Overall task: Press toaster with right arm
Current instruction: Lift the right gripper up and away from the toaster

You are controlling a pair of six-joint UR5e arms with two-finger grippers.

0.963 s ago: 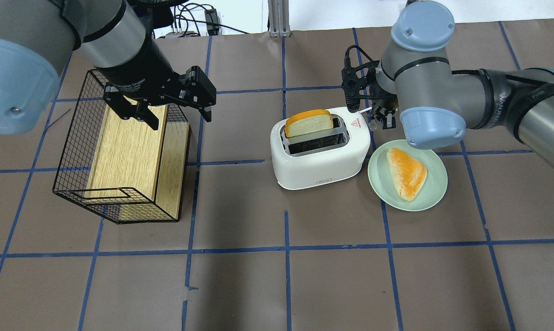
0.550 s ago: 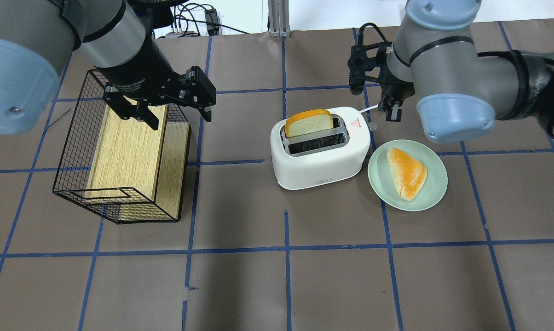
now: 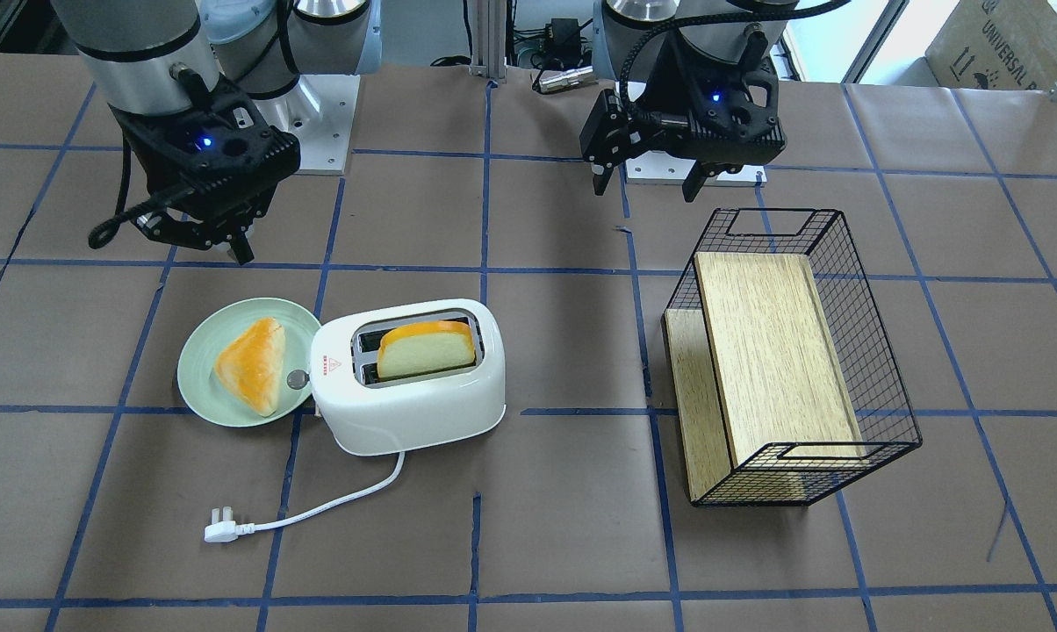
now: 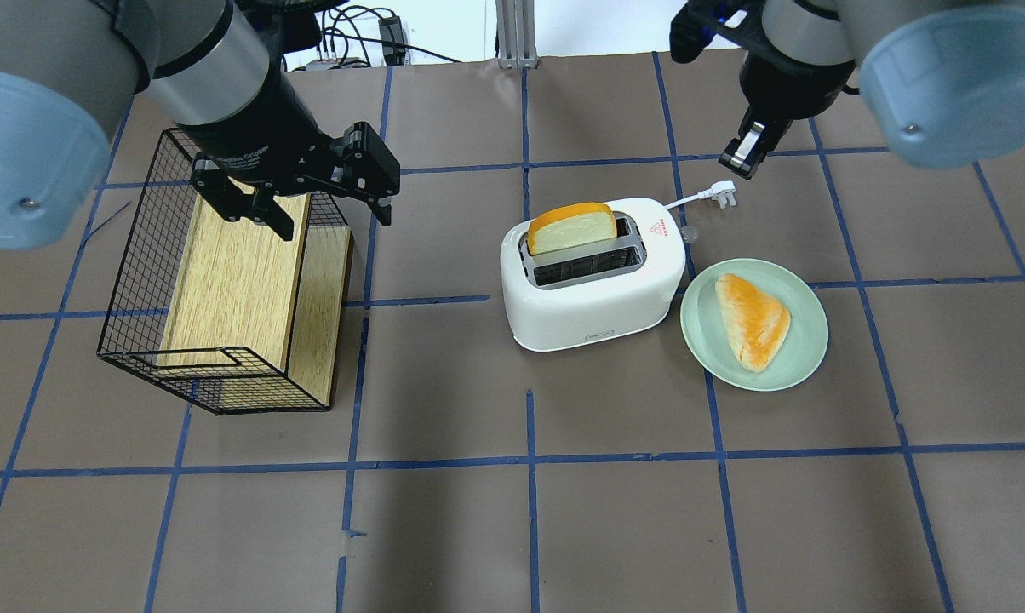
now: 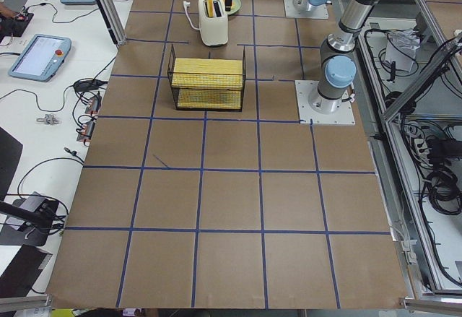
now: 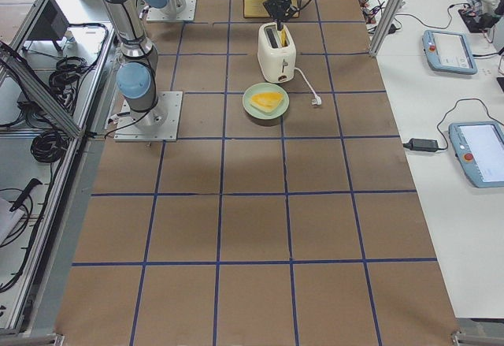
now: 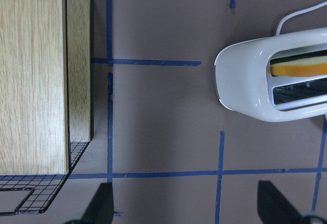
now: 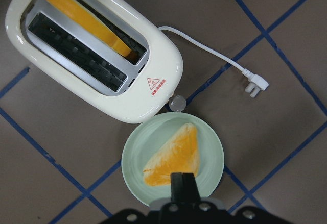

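The white toaster [image 4: 593,294] stands mid-table with a yellow-crusted bread slice [image 4: 572,228] upright in its far slot. Its grey knob [image 3: 298,379] faces the plate. Its cord ends in a plug [image 4: 724,194]. The toaster also shows in the right wrist view [image 8: 97,55] and the left wrist view [image 7: 245,81]. My right gripper [image 4: 736,160] is shut and empty. It hangs high, beyond the toaster's knob end and clear of it, and it shows in the front view [image 3: 239,253]. My left gripper [image 4: 334,223] is open and empty over the wire basket.
A pale green plate [image 4: 806,358] with a triangular bread piece [image 4: 755,322] sits right beside the toaster's knob end. A black wire basket [image 4: 138,255] holding a wooden block [image 4: 231,281] lies on the left. The brown table has blue tape lines.
My right gripper has risen and pulled back from the toaster's knob end toward the far right, which uncovers the plug. The toaster, bread and left arm have not moved.
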